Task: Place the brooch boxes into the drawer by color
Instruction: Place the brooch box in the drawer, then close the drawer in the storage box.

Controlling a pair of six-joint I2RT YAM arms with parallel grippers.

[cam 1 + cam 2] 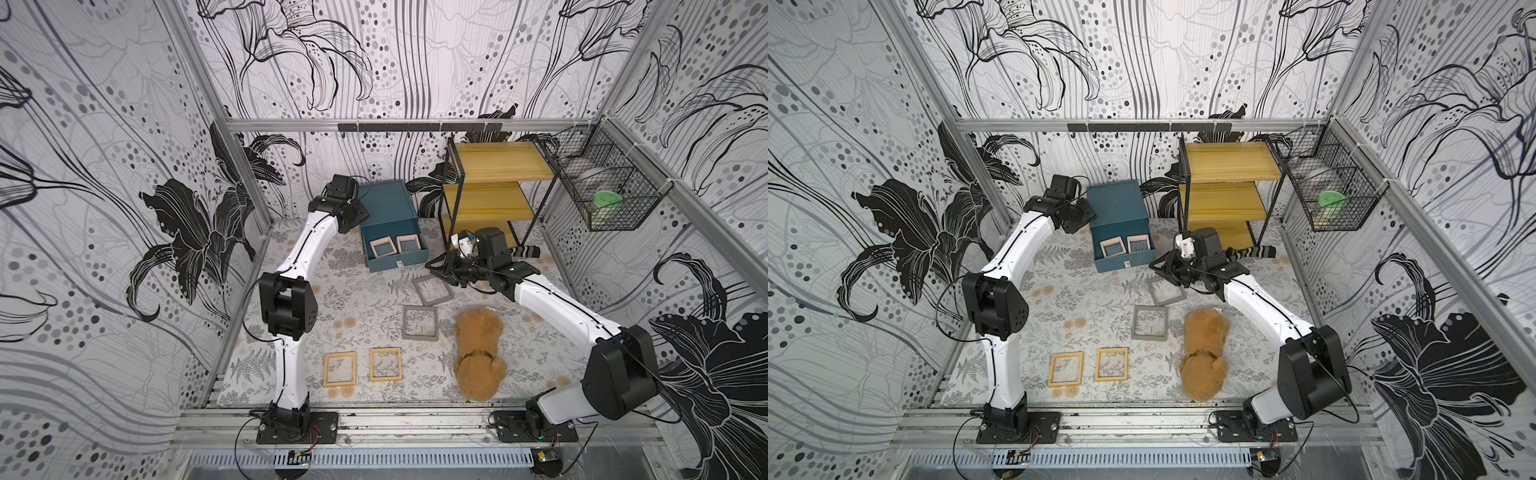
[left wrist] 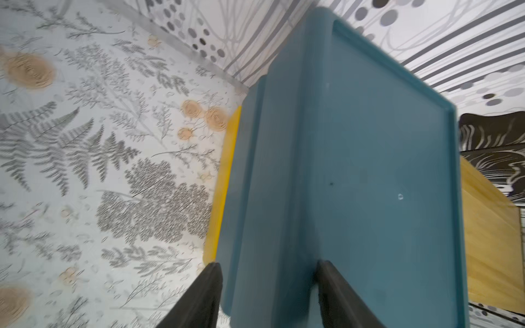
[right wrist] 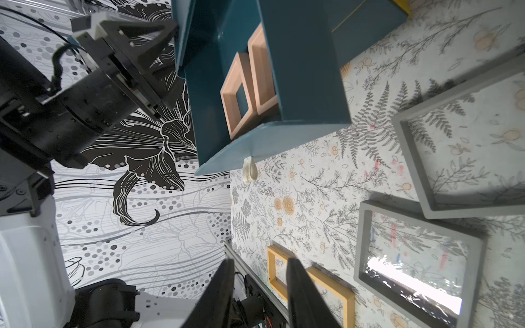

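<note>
The teal chest (image 1: 384, 201) stands at the back with one drawer (image 1: 397, 262) pulled out; two pale pink brooch boxes (image 1: 385, 248) (image 1: 408, 243) lie side by side inside it, also clear in the right wrist view (image 3: 235, 93). Two grey boxes (image 1: 432, 289) (image 1: 419, 323) lie on the mat in front, and two yellow-tan boxes (image 1: 340, 370) (image 1: 385, 364) lie near the front edge. My left gripper (image 2: 267, 272) is open, its fingers straddling the chest's upper left edge. My right gripper (image 3: 260, 272) hangs open and empty by the drawer's front right corner, above the farther grey box.
A brown teddy bear (image 1: 478, 353) lies face down to the right of the grey boxes. The yellow shelf rack (image 1: 494, 187) stands at the back right with a striped thing (image 1: 525, 250) at its foot. A wire basket (image 1: 606, 195) hangs on the right wall.
</note>
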